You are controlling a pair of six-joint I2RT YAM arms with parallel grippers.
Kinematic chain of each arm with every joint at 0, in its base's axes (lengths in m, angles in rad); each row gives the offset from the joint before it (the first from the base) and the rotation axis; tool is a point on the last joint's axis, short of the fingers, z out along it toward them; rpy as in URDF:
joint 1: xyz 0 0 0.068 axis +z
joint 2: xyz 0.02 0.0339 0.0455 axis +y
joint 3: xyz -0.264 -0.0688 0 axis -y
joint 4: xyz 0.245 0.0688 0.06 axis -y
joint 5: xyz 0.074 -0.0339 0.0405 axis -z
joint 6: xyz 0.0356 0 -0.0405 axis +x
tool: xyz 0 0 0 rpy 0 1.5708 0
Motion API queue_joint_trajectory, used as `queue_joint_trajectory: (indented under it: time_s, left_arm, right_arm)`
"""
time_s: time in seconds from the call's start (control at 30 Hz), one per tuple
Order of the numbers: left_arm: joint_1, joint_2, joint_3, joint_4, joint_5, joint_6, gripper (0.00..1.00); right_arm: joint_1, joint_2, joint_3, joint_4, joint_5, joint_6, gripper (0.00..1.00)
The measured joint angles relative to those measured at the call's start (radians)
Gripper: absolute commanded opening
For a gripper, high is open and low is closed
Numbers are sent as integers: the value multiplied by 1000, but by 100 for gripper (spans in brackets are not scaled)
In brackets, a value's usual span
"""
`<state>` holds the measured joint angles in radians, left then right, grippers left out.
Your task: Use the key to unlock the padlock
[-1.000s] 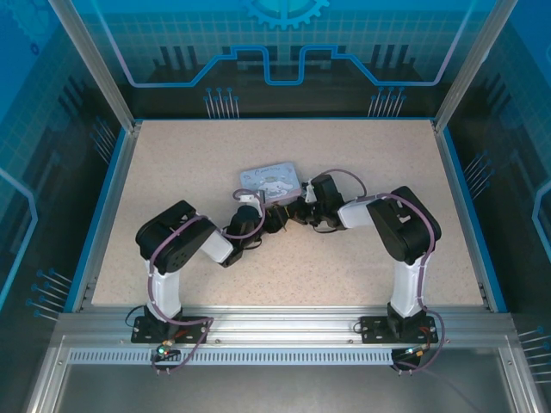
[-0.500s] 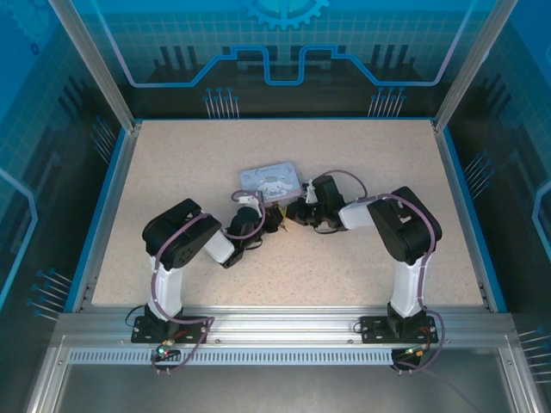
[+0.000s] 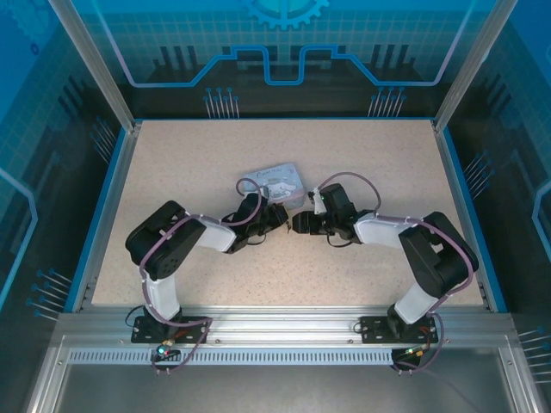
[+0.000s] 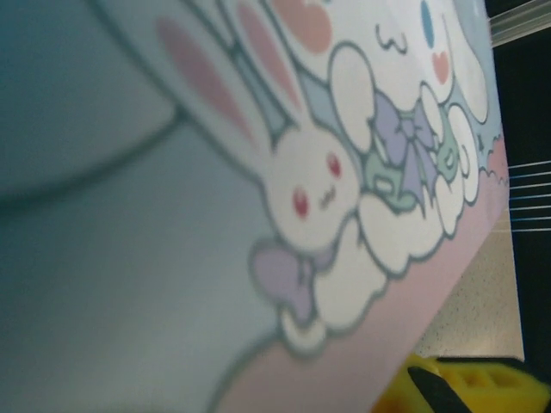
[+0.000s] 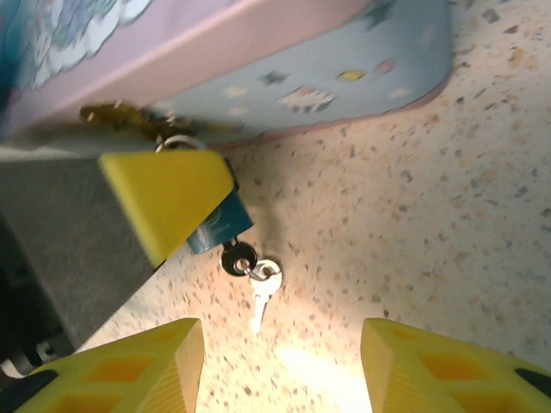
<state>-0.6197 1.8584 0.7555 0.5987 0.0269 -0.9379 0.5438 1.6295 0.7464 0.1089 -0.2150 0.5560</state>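
Bench: speckled beige surface inside a blue-edged enclosure. Both arms reach toward its middle.
Tin: pale blue-grey box with a cartoon print, lying flat at mid-bench. In the right wrist view its pink-edged side sits along the top of the frame.
Padlock: small teal-blue body just beside the near edge of the tin, close above the bench. Its upper part is covered by a yellow pad. Its silver shackle rises toward a blurred brass fitting on the tin. Whether the shackle is latched cannot be told.
Key: dark round head seated against the lower end of the padlock body. The blade is hidden.
Ring: small silver ring hanging from the key head. It carries a second, silver key, which points down toward the bench.
Left fingers: closed on the padlock. One yellow pad lies flat over the body, and the opposite finger is hidden beneath. In the left wrist view one yellow fingertip shows at the lower right, close against the tin's printed face with its cartoon rabbit.
Right fingers: spread wide, holding nothing. The two yellow tips stand on either side of a bare patch of bench. The key and ring lie just beyond the tips, apart from both.
Arm positions: in the overhead view the two sets of fingers face each other, near together, just in front of the tin.
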Motion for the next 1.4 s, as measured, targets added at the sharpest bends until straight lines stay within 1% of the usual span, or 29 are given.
queue_joint_trajectory:
  time_s: [0.13,0.3,0.43,0.67,0.8,0.93,1.03,1.13,1.2,1.27,1.4]
  left_arm:
    - [2,-9,66,-146,43,-21,0]
    - [2,-10,123,-258,82,-33,0]
    - [2,-10,146,-307,108,-37,0]
    - [4,-10,155,-325,130,-57,0]
    - [5,-10,155,-324,132,-60,0]
    - [6,-10,155,-321,132,-65,0]
    - [7,-10,155,-315,133,-77,0]
    - [9,-10,150,-301,132,-84,0]
    - [10,-10,141,-283,132,-84,0]
    - [10,-10,129,-255,132,-83,0]
    - [8,-10,89,-167,136,-85,0]
  right_arm:
    - [65,0,19,-84,73,-114,53]
    - [107,6,68,-133,158,-190,53]
    - [111,34,98,-143,205,-211,52]
    - [127,95,129,-159,264,-222,48]
    - [135,124,145,-161,288,-220,43]
    - [144,133,154,-159,293,-205,28]
    - [151,135,157,-150,283,-191,15]
    - [149,129,158,-147,254,-184,4]
    - [143,124,157,-145,224,-179,1]
    - [122,117,145,-132,168,-171,0]
    - [39,106,80,-32,-41,-126,0]
